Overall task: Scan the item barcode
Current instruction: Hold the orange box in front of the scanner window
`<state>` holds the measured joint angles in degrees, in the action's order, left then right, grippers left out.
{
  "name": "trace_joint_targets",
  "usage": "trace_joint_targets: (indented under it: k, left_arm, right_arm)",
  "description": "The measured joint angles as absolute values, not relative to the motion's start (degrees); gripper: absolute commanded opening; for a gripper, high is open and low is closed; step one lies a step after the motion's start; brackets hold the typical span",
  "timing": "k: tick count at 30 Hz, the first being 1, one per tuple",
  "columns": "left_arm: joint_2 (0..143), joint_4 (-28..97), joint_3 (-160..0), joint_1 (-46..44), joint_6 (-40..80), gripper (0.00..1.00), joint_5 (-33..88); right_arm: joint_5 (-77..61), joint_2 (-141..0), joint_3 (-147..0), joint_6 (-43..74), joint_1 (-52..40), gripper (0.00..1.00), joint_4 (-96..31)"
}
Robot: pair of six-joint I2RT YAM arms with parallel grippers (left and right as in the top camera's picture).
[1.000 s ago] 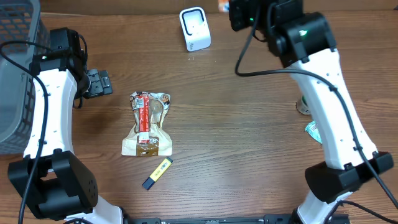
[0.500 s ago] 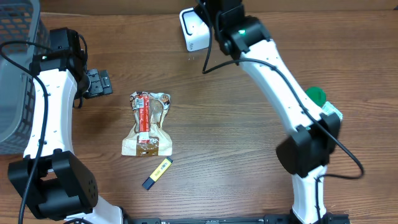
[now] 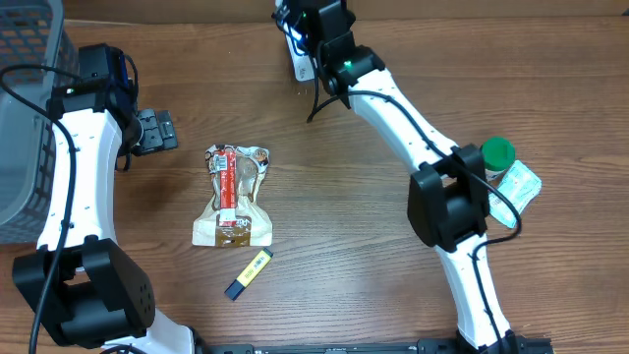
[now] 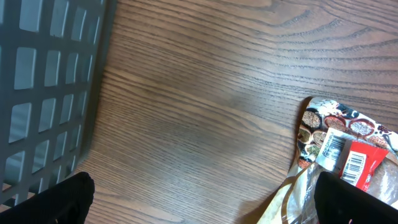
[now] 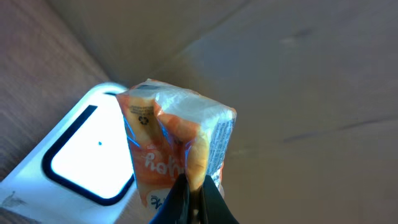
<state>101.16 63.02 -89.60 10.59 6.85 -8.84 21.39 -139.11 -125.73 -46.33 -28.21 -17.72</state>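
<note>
One orange packet (image 5: pixel 180 137) partly hides the white scanner (image 5: pixel 81 162).

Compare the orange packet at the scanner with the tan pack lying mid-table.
The orange packet is pinched in the right hand at the scanner; the tan pack lies flat, untouched. The packet is orange; the pack is tan with a red label. Both are plastic-wrapped.

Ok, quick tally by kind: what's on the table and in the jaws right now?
Packets: 3 (brown pouch, teal packet, orange packet)
Green-lidded jar: 1
Yellow stick: 1
Scanner: 1
Basket: 1
Total: 7
</note>
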Motion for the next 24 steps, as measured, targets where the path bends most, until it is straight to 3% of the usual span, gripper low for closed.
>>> trace_joint_targets:
  k: [24]
  left_arm:
    - [101.2,63.0,-89.6,10.6,6.8,1.00,-8.8]
  right_arm:
    - [22.9,-142.8,-125.7,-47.0,-28.2,0.03,-12.9]
